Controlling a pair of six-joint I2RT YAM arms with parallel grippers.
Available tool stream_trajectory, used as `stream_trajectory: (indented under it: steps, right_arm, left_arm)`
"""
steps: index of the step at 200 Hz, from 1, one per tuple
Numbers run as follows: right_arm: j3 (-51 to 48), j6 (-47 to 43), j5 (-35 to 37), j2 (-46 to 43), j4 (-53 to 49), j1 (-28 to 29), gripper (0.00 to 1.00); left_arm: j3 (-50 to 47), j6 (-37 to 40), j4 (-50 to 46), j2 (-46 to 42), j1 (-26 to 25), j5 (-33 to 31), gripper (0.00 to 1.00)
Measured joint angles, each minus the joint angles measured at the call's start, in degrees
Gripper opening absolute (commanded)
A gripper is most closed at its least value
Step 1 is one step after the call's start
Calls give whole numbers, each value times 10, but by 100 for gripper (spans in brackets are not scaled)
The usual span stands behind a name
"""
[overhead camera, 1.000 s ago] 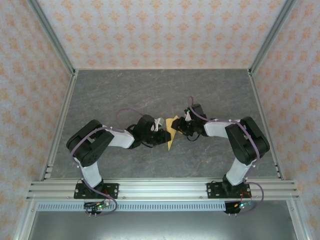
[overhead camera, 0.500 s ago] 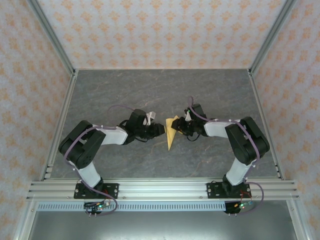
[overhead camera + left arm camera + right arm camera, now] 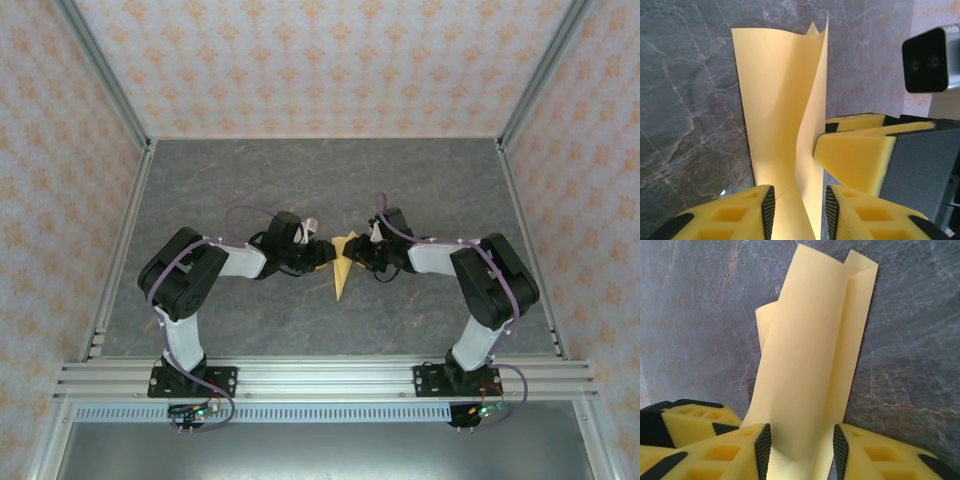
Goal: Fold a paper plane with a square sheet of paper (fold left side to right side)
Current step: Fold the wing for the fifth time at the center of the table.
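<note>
We see the yellow sheet of paper [image 3: 344,270], loosely folded lengthwise, at the middle of the grey worktop [image 3: 300,180], between the two arms. Our right tool [image 3: 801,450] grips it, and the fold fills the gap from pad to pad. Our left tool [image 3: 799,212] stands parted around the opposite side, with one pad clear of the paper.

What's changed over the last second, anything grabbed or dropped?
The left hand drew back leftward off the yellow paper, then came forward again; the paper now sits between its fingers. Right hand and paper stayed put.
</note>
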Motion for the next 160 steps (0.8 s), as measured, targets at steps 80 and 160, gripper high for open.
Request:
stream_trajectory:
  steps: [80, 160]
  right_arm:
    - [0, -2, 0, 0, 0, 0, 42]
    - [0, -1, 0, -6, -2, 0, 47]
  left_arm:
    - [19, -7, 11, 18, 0, 6, 17]
    - [29, 1, 5, 33, 0, 3, 0]
